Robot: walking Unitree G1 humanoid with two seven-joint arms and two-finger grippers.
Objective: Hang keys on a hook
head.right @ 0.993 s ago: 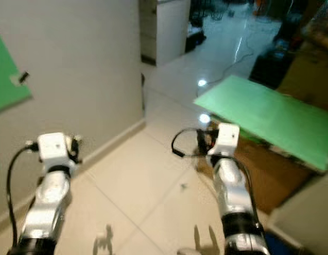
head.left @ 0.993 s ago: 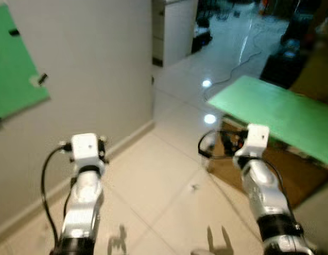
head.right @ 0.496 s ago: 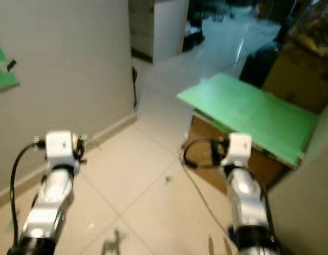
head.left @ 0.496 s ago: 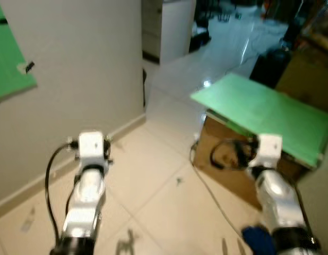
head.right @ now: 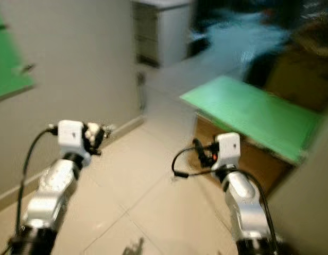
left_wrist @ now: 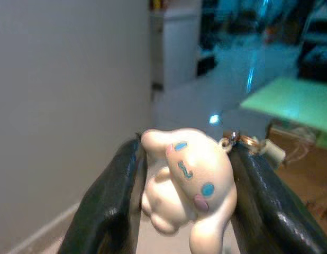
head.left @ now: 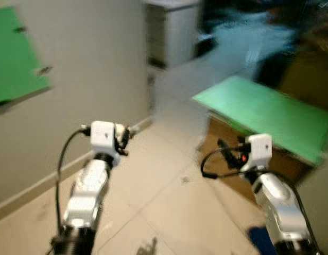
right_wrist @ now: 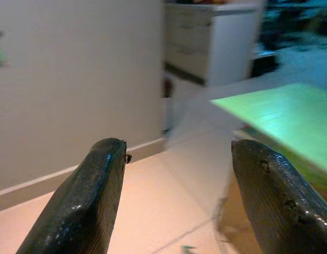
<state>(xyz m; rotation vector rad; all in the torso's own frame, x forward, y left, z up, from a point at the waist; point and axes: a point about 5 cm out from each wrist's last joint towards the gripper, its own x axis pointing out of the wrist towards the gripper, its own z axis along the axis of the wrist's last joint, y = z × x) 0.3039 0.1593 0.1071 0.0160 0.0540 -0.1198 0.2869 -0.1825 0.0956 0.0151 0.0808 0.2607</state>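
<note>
My left gripper (left_wrist: pixel 187 185) is shut on a white plush keychain (left_wrist: pixel 184 180) with blue and pink marks; a small metal ring (left_wrist: pixel 247 142) hangs off its side. In the head views the left gripper (head.left: pixel 124 139) is held out toward the grey wall (head.left: pixel 89 58). My right gripper (right_wrist: pixel 176 196) stands open with nothing between its fingers, pointing over the tiled floor. A green panel (head.left: pixel 15 58) with a small dark fitting (head.left: pixel 45 69) is mounted on the wall at upper left. The pictures are blurred.
A green board (head.left: pixel 259 114) lies on a brown cardboard box (head.left: pixel 227 159) to the right. White cabinets (head.left: pixel 172 32) stand beyond the wall's corner. Beige floor tiles (head.left: pixel 174 212) stretch ahead between the wall and the box. A blue thing (head.left: pixel 259 236) lies near my right arm.
The camera has swung, shifting the whole scene; the green wall panel stays in view at upper left. Both arms stay raised in front, the left still holding the keychain.
</note>
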